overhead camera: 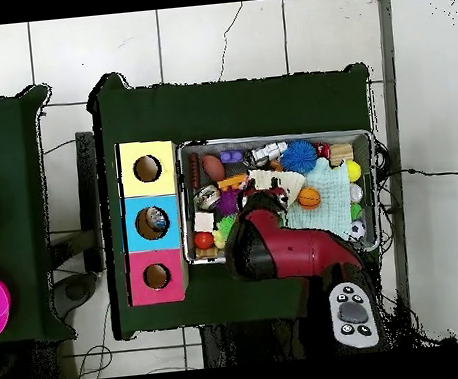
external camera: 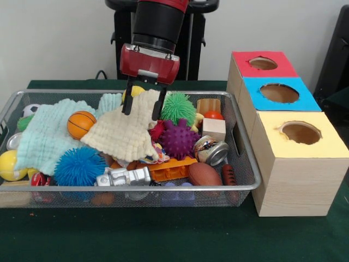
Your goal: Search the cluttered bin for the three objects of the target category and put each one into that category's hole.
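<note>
gripper (external camera: 144, 100) down in bin (external camera: 131, 187), black fingers (external camera: 128, 100) spread apart, straddling top edge of cream cloth (external camera: 126, 131); whether they pinch it, cannot tell. cloth lies over toys beside mint cloth (external camera: 49, 134) and basketball (external camera: 80, 124). purple spiky ball (external camera: 178, 138), green spiky ball (external camera: 178, 107) just right of gripper. blue hole (external camera: 279, 93) between red and yellow holes; overhead shows something inside hole (overhead camera: 153, 223).
</note>
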You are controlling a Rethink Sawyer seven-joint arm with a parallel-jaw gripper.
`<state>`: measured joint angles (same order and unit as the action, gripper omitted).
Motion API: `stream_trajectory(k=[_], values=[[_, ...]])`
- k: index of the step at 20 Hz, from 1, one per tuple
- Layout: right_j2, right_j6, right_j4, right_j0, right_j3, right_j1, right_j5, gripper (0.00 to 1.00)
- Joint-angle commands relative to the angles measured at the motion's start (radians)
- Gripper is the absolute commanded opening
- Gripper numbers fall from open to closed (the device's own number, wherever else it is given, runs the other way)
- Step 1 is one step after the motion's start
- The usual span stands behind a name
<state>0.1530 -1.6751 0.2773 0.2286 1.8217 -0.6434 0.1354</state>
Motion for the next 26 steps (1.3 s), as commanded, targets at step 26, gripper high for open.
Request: stream_trajectory(k=[26], values=[[-0.145, -0.062, 0.189, 0.209, 0.024, 0.185, -0.017, 1.00]])
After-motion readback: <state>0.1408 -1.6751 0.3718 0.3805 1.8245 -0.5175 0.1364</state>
